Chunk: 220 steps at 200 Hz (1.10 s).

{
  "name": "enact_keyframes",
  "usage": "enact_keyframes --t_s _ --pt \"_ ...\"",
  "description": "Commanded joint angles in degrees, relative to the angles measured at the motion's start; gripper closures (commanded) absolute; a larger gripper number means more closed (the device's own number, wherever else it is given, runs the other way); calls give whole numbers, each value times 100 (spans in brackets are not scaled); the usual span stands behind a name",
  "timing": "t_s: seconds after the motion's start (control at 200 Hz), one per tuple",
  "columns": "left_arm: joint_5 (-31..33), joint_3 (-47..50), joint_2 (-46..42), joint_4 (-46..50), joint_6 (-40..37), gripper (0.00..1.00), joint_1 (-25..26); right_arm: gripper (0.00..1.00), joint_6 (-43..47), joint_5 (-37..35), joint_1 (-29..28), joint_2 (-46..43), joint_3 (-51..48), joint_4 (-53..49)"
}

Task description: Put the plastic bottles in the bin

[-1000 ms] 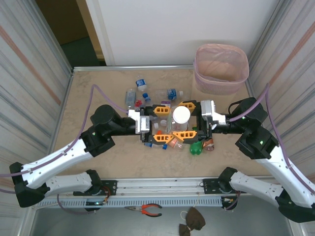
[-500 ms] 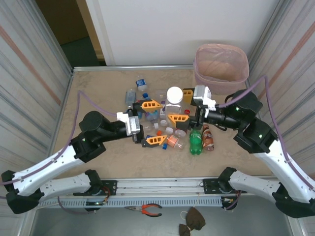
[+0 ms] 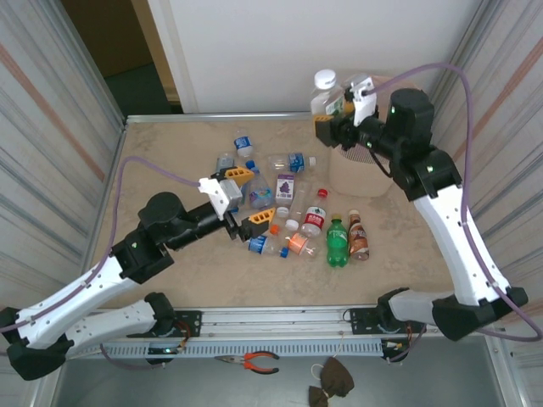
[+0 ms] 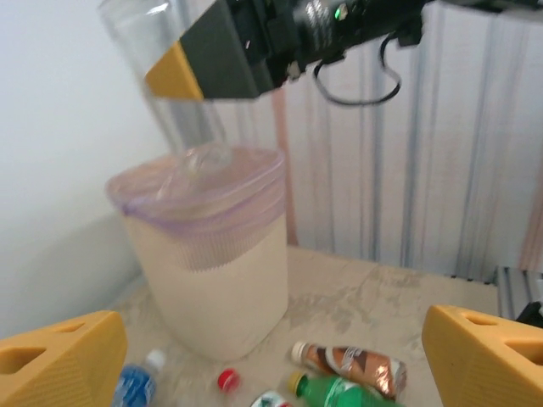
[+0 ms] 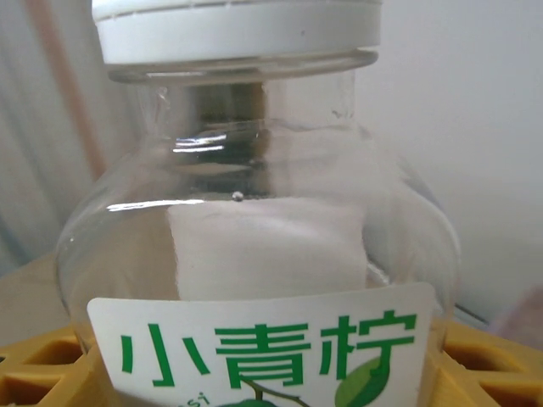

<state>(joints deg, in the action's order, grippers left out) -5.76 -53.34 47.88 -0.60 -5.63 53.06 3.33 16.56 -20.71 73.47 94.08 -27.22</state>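
Right gripper (image 3: 331, 114) pinches a clear white-capped plastic bottle (image 3: 323, 89) at upper centre, by the pale pink mesh bin (image 3: 352, 174). Left gripper (image 3: 252, 199) is spread over scattered plastic bottles (image 3: 286, 186).

Bin (image 4: 212, 288) standing on table (image 3: 170, 170). Wide bottle (image 3: 325, 91) hanging above bin's left rim. Two bottles (image 3: 338, 242) lying side by side just before bin. Bottle heap (image 3: 286, 188) lying left of bin, some bottles touching, others lying apart.
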Motion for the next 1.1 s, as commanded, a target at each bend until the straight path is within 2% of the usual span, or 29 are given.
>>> enact_keyframes --t_s 0.0,0.23,0.511,0.822,1.097 --pt "316 -201 -36 616 633 11 -301 53 -200 -681 400 362 517 -372" --pt "-60 -418 175 1155 1399 14 -954 54 -185 -1868 1136 1419 1382 -1049" --pt "-115 -397 237 1264 1692 17 -1201 53 -243 -2675 1701 2862 2558 -2215" --pt "-331 -335 310 1181 1845 17 -1235 51 -628 -2930 1750 4221 3172 -3314" --pt "-387 -274 284 1184 1881 16 -1236 50 -799 -2611 1779 4840 2999 -3569"
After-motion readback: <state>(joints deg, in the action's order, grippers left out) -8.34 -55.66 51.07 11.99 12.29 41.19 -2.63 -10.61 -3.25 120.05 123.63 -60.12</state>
